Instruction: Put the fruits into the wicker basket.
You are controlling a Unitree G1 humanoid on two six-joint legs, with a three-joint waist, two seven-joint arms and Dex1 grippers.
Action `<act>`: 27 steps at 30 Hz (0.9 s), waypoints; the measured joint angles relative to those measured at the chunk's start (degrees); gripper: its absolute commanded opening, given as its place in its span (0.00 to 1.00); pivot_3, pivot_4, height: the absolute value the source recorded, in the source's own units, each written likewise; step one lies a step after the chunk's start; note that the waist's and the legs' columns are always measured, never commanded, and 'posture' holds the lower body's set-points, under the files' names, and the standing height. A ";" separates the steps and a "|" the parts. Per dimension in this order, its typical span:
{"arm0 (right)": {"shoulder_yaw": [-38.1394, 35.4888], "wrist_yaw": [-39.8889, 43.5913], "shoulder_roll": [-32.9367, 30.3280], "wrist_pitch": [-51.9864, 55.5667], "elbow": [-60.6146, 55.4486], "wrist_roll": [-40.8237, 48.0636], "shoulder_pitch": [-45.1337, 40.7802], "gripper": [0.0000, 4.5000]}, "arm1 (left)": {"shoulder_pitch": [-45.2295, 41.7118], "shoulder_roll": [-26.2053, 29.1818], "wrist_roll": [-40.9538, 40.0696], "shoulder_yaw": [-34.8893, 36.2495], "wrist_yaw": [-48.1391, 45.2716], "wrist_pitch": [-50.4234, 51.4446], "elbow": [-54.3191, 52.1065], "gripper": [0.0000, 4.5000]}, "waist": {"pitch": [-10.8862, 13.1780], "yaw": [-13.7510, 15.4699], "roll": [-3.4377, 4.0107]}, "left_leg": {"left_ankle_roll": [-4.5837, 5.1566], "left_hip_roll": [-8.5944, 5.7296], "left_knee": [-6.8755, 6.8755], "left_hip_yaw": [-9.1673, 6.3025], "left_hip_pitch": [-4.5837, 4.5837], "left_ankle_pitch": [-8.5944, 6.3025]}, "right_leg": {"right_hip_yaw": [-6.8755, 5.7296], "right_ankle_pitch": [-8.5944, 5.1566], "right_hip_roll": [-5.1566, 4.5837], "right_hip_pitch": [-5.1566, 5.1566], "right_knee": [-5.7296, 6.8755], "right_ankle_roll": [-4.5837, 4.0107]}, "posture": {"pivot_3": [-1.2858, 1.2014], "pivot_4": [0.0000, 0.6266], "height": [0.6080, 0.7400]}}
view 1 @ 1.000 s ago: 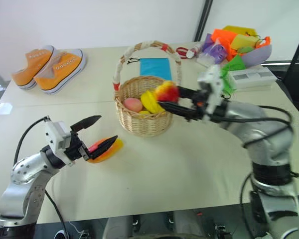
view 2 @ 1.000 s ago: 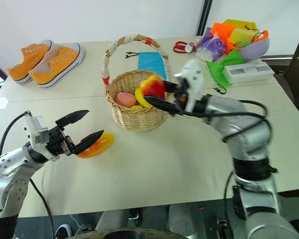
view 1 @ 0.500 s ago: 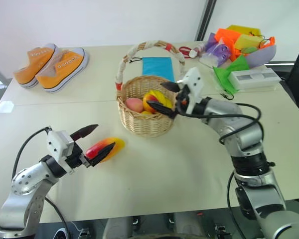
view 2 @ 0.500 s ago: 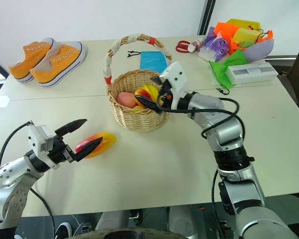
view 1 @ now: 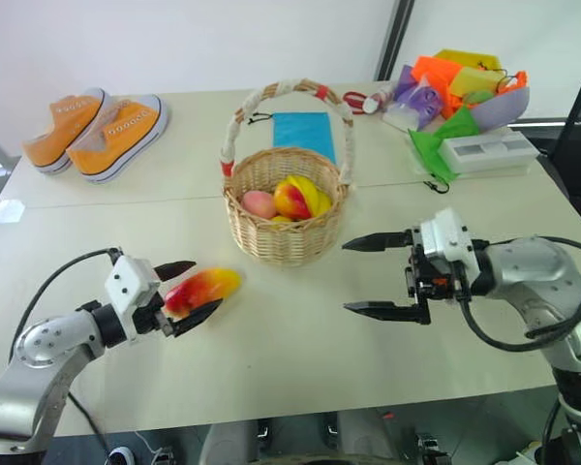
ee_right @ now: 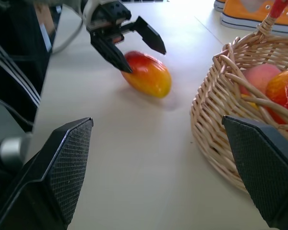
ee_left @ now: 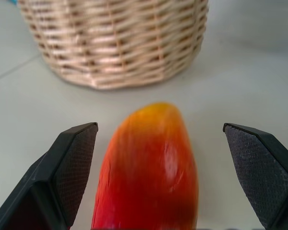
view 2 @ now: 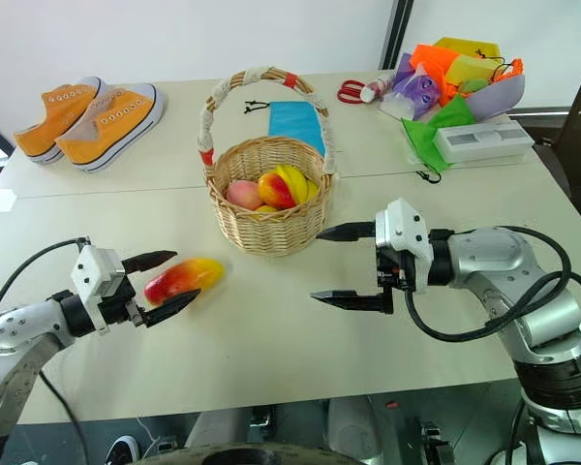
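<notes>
Left wrist view, glossy elongated mango (ee_left: 149, 172), round woven wicker basket (ee_left: 115, 43)

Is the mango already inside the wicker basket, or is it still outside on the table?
Outside. The mango lies on the table beside the wicker basket, between the open fingers of the left gripper.

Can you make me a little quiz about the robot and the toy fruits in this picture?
1. True or false: the long red-and-yellow toy mango is already inside the round tan wicker basket.
2. Which gripper has the mango between its open fingers: A) left gripper B) right gripper?
3. What colour is the pair of canvas sneakers at the far side of the white table?

Key: 1. False, it lies on the table beside the basket. 2. A. 3. Orange.
</notes>
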 measured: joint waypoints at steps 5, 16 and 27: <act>0.92 -0.28 0.03 -1.83 1.11 -2.04 -0.01 1.00 | -0.71 -0.16 4.73 -2.66 -0.57 -2.31 3.78 1.00 | 0.01 0.15 -0.03 | -0.01 -0.01 -0.01 0.00 -0.04 -0.01 | 0.00 0.00 -0.02 -0.01 -0.02 0.00 | 0.52 0.24 1.00; 1.65 -1.36 0.59 -2.99 2.21 -3.33 -1.36 1.00 | -2.03 -2.21 7.28 -5.55 -0.73 -3.57 5.71 0.56 | 0.01 -0.01 -0.02 | -0.14 -0.01 -0.01 0.00 -0.04 -0.09 | 0.01 0.00 -0.05 -0.01 -0.01 0.00 | 0.52 0.24 1.00; 1.19 -2.33 1.32 -2.69 3.46 -2.36 -2.80 1.00 | -2.25 -0.99 -22.05 13.63 -3.68 8.40 -1.19 0.56 | 0.03 -0.16 0.01 | -0.02 -0.02 -0.01 -0.01 -0.04 -0.01 | 0.00 0.01 -0.04 0.01 -0.01 0.01 | 0.52 0.24 1.00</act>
